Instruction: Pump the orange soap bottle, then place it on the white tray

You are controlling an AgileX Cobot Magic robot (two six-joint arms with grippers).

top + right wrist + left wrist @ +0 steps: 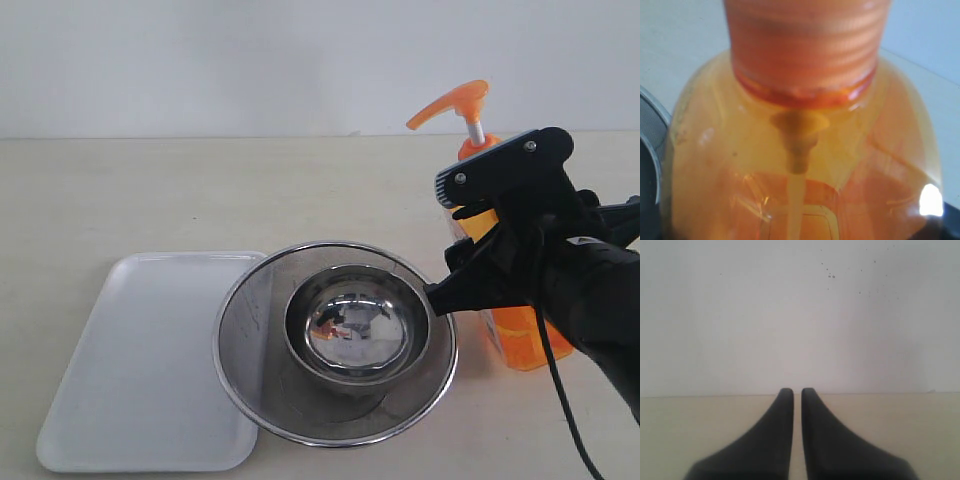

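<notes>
Surface (150,190) carries the white tray (140,360) far left, with the steel mesh strainer (250,330) and its bowl (357,325) in the middle, overlapping the tray's edge. Orange soap bottle (520,335) is tilted at right, top leaning left, just beside the strainer and well apart from the tray. Right end effector (470,265) is at bottle body height, directly in front of it; pump head (455,103) sits above it. The right wrist view is filled by the bottle, and it's clamped. Left end effector (797,405) has its fingers together, empty, away from everything. Right arm is nearer.
</notes>
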